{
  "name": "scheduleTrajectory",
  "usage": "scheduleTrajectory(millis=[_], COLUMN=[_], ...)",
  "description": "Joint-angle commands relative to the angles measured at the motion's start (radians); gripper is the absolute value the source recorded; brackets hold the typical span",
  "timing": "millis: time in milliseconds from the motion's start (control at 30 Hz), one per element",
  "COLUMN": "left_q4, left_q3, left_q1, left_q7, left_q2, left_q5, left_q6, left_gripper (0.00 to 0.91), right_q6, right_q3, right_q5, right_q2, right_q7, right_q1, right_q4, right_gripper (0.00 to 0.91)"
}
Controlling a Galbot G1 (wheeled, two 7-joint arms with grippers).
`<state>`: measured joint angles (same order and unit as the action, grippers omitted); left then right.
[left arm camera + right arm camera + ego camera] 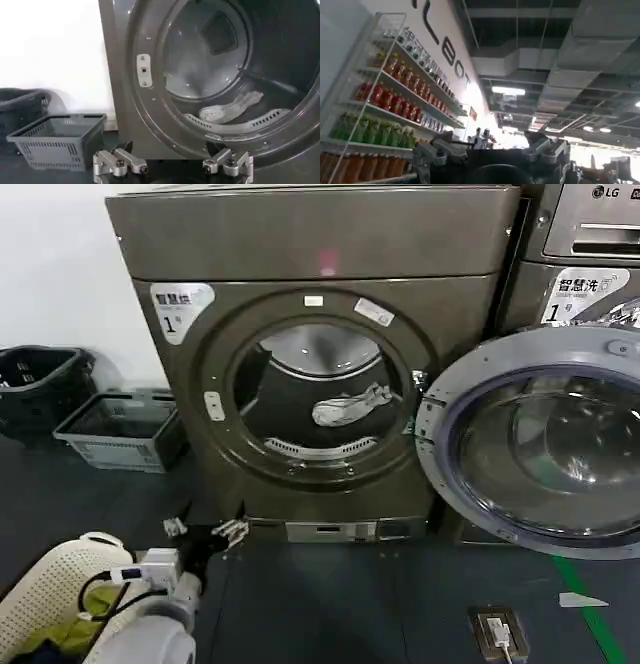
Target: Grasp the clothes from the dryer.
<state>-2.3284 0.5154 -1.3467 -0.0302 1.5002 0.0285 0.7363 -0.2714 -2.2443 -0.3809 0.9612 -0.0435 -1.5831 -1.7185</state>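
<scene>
The dryer [310, 364] has a smooth, dark bronze-grey metal front with a dull sheen, and its drum [210, 55] is shiny steel; the round door [540, 444] is glossy glass in a grey plastic rim. The clothes [350, 407] are soft, matt whitish cloth. The left gripper [172, 164] has bare, bright metal fingers [120, 161], and the grey basket [55, 140] is matt slotted plastic.

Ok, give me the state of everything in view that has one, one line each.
dryer: door swung fully open to the right, porthole clear.
clothes: lying loose inside the drum, not gripped.
left hand: open, empty, low in front of the dryer, outside the drum.
right hand: open, empty, pointed up toward the ceiling, away from the dryer.
grey basket: upright on the floor left of the dryer.
</scene>
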Motion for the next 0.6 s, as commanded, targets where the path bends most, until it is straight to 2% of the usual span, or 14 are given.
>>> scheduleTrajectory(millis=[33, 600], left_q4=[0.003, 0.010], left_q3=[-0.001, -0.001], left_q1=[0.004, 0.006], left_q7=[0.001, 0.007], left_q2=[0.000, 0.001], left_q5=[-0.001, -0.003], left_q6=[0.049, 0.049], left_gripper=[0.907, 0.907], right_q6=[0.008, 0.011], right_q3=[0.002, 0.003], right_q5=[-0.004, -0.005], right_q2=[-0.001, 0.014], right_q7=[0.006, 0.007], right_q1=[0.001, 0.004], right_q4=[0.001, 0.012], right_gripper=[0.907, 0.907])
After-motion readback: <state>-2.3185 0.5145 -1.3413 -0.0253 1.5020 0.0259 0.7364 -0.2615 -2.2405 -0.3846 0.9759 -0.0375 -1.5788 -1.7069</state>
